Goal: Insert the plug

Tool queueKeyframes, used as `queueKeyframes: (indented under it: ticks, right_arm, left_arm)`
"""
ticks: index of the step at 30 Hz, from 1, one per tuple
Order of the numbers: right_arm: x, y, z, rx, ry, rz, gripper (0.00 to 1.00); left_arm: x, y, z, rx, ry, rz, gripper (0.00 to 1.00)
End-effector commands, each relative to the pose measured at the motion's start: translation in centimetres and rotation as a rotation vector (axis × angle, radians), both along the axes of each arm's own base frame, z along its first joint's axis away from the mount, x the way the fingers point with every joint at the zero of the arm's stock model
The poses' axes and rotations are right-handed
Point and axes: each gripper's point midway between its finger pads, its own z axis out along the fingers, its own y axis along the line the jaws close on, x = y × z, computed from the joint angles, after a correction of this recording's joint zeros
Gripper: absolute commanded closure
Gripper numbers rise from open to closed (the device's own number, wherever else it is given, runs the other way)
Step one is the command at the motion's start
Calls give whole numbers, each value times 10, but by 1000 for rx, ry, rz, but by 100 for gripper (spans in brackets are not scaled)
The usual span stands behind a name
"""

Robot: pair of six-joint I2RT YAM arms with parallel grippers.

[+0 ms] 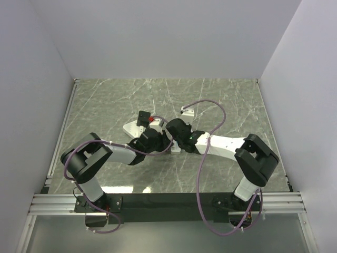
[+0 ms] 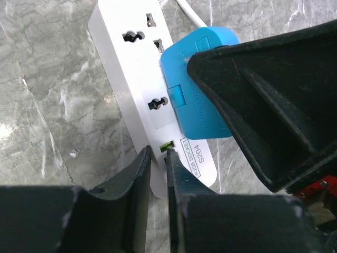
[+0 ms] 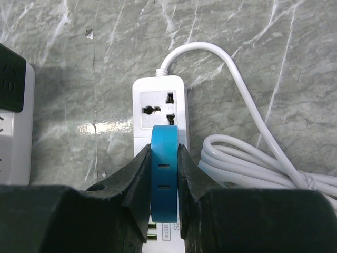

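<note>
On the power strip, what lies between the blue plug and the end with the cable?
One empty socket, seen in the right wrist view.

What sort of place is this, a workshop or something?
Probably a robot test booth: plain white walls box in a marble-look table, a left arm and right arm are bolted at its near edge, with a power strip and plug to practise on.

Top camera: fixed high at the near edge, looking down and forward over the whole counter (image 1: pixel 105 100); distant. Left wrist camera: close, looking down past the left end effector (image 2: pixel 158 154) at the strip (image 2: pixel 126 68) from its USB end, skewed. Right wrist camera: close, looking past the right end effector (image 3: pixel 164 153) along the strip toward its cord end. Both wrist views share strip and plug (image 2: pixel 202 84).
</note>
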Motion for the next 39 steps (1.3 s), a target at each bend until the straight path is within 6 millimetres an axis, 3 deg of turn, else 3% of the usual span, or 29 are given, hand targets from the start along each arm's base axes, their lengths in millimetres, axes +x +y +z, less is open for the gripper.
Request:
queueKeyframes:
  ticks: [1, 5, 6, 12, 13, 15, 16, 19, 22, 27, 31, 33, 34, 38, 39]
  right_arm:
    - [-124, -16, -92, -129, 503, 179, 100]
    - [-101, 2, -66, -124, 420, 206, 100]
    - [-97, 3, -62, -129, 407, 209, 96]
    - [-71, 9, -29, -104, 299, 209, 58]
    - [-67, 7, -25, -96, 285, 204, 44]
    - [-63, 5, -14, -65, 244, 202, 35]
    - [-61, 0, -12, -65, 234, 198, 22]
    - [-53, -8, 6, -56, 176, 177, 13]
    - [-50, -11, 31, -12, 103, 187, 12]
    - [-47, -20, 82, 81, -37, 206, 12]
    - [-39, -46, 112, 116, -122, 169, 12]
    - [-31, -61, 121, 122, -156, 138, 12]
    - [-29, -66, 127, 125, -175, 134, 12]
    - [-10, -92, 171, 159, -297, 87, 12]
    - [-7, -94, 179, 166, -313, 95, 12]
  left_arm:
    - [-7, 13, -34, 125, 59, 5, 82]
    - [-4, 13, -34, 139, 50, 14, 81]
    - [-3, 14, -33, 142, 48, 18, 81]
    - [3, 19, -29, 158, 26, 45, 80]
    - [4, 19, -27, 160, 20, 47, 78]
    - [4, 21, -25, 164, 11, 51, 75]
    - [5, 20, -20, 155, 0, 52, 69]
    - [6, 23, -13, 153, -12, 60, 51]
    - [6, 27, -4, 144, -32, 74, 34]
    - [4, 33, 14, 123, -71, 85, 15]
    - [2, 42, 49, 80, -135, 107, 2]
    - [0, 49, 62, 67, -164, 124, 1]
    - [2, 55, 82, 51, -210, 150, 1]
    - [7, 81, 115, 56, -280, 236, 1]
    - [11, 90, 132, 37, -314, 263, 1]
